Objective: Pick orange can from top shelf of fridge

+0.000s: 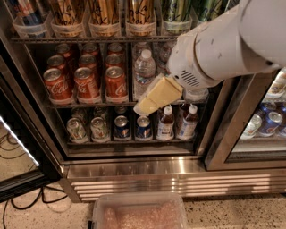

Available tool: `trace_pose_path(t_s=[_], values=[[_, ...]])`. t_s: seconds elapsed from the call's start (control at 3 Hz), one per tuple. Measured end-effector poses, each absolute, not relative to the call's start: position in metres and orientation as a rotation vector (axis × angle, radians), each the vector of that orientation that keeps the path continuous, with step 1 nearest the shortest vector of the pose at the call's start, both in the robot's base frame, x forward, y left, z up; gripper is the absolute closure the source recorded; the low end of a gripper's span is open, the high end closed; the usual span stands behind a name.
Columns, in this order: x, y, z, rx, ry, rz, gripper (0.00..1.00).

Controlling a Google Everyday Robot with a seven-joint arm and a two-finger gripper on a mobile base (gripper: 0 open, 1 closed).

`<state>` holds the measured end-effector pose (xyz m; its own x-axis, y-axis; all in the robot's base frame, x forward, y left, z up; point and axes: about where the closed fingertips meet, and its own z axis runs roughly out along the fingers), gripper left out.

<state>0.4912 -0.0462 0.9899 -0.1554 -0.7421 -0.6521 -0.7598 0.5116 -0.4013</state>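
Note:
Three orange cans stand in clear trays along the top shelf point(89, 40) of the fridge point(134, 172): one at left point(67, 13), one in the middle point(103, 11), one at right point(140, 10). Their tops are cut off by the upper edge of the view. My white arm comes in from the upper right. Its cream-coloured gripper point(154, 98) hangs below the top shelf, in front of the water bottles on the middle shelf, below and slightly right of the right orange can. It holds nothing that I can see.
Green cans point(176, 11) stand right of the orange ones. Red Coca-Cola cans point(87, 82) and a water bottle point(144, 71) fill the middle shelf. Small cans and bottles point(166, 123) sit lower. A plastic bin point(138, 212) lies on the floor. The open door point(18, 147) is at left, a second cooler point(263, 120) at right.

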Motion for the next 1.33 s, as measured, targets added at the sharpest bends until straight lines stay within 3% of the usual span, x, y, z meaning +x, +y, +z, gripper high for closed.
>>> trace_pose_path(t_s=[1.33], values=[[0.534,0.001,1.007,-1.136,1.748,0.15,0.0]])
